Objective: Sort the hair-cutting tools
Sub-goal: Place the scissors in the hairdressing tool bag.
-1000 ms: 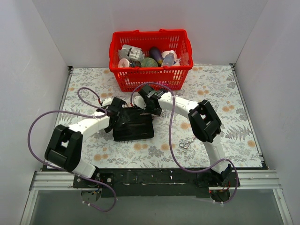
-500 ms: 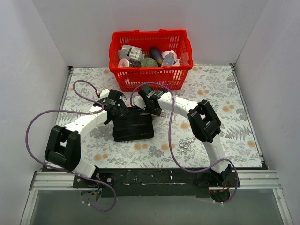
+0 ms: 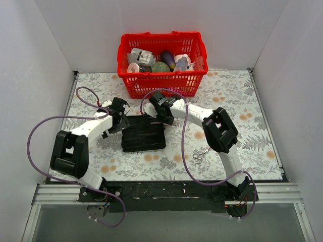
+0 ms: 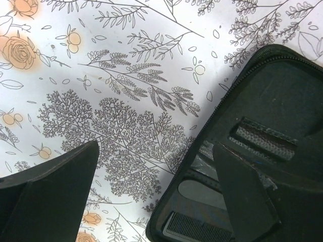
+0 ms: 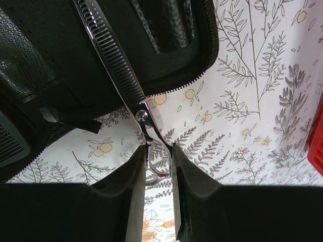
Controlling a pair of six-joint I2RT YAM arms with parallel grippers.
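Where white walls box the floral cloth, left claw wide, empty; right claw narrow, seemingly on scissors.

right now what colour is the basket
The basket is red, clearest in the top external view.

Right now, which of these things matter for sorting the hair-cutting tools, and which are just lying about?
For the job: toothed scissors in right gripper, plain scissors on the table, comb in the case.
Just lying about: red basket, its bottles.
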